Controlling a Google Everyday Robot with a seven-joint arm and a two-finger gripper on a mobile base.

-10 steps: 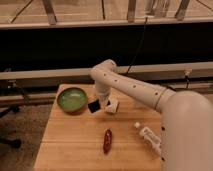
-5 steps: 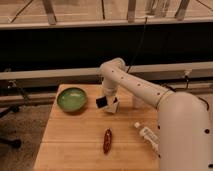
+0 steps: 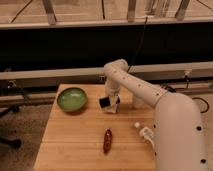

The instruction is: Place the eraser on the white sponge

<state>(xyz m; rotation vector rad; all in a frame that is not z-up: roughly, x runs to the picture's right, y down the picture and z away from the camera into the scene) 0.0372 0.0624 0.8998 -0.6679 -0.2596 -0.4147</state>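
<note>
Green bowl (image 3: 71,98) left of centre. Just right of it, gripper (image 3: 111,103) releasing the eraser (image 3: 104,102), low over the table (image 3: 75,140). White sponge (image 3: 113,109) apparently directly beneath, mostly hidden; red pepper (image 3: 107,140) below.

Dim, warm, softly blurred view; the hand (image 3: 111,103) casts a faint shadow on the table (image 3: 75,140).

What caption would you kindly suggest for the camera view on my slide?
The gripper releases the eraser over the wooden table, right of the green bowl.
</note>
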